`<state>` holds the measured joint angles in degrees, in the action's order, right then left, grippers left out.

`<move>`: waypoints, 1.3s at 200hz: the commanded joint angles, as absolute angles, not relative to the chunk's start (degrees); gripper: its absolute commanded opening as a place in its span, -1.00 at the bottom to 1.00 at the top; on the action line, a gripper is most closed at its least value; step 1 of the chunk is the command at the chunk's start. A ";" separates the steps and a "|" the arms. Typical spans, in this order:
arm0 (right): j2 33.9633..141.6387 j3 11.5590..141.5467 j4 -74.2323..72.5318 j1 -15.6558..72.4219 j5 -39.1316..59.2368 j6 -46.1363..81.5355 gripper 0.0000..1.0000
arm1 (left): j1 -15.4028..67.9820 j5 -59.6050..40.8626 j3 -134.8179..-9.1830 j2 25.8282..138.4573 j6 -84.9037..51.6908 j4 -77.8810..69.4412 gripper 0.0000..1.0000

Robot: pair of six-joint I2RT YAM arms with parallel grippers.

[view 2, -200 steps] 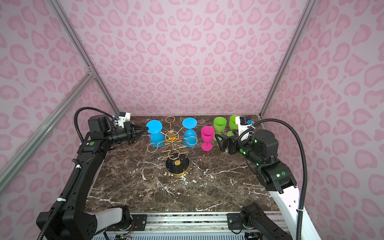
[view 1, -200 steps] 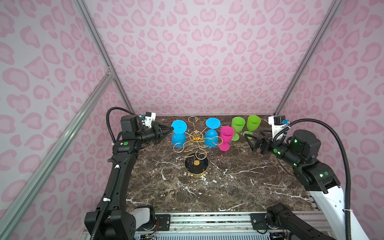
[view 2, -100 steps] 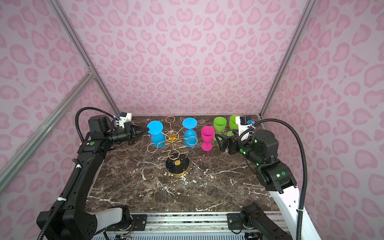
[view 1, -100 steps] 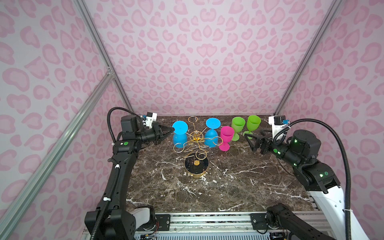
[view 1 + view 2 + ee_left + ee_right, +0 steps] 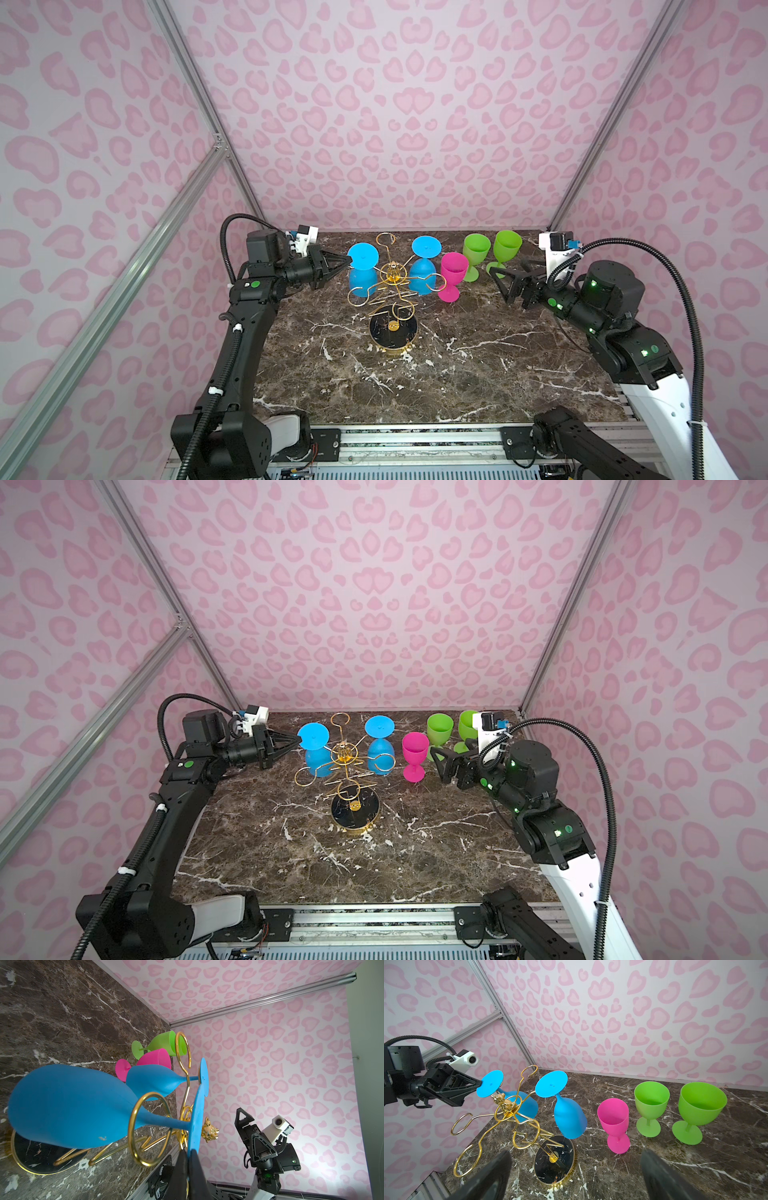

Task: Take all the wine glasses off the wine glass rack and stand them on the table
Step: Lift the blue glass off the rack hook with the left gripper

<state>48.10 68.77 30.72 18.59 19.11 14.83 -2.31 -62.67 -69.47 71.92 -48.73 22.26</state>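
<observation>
left pincer [image 5: 347, 261] clamped on foot rim of blue wine glass [image 5: 360, 282]. glass hangs upside down on left arm of wine glass rack [image 5: 392, 331], mid-desk [image 5: 457, 374]. right pincer [image 5: 508, 270] spread apart, empty, near green glasses [image 5: 476, 249].

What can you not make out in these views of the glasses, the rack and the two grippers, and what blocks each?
- Top view: one green glass sits partly behind the right wrist camera.
- Left wrist view: the gripped blue wine glass covers part of the base of the wine glass rack. The left gripper, shut on its foot, is cut off by the picture's edge.
- Right wrist view: the open right gripper is cut off likewise.
</observation>
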 commanded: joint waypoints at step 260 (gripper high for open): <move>48.95 68.60 28.83 18.54 18.02 14.59 0.96 | -2.04 -60.40 -76.59 79.73 -50.29 16.57 -0.93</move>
<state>48.77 68.69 30.76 18.57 18.04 15.18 -1.76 -60.40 -75.40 79.09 -49.84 19.29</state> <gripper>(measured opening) 0.982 0.060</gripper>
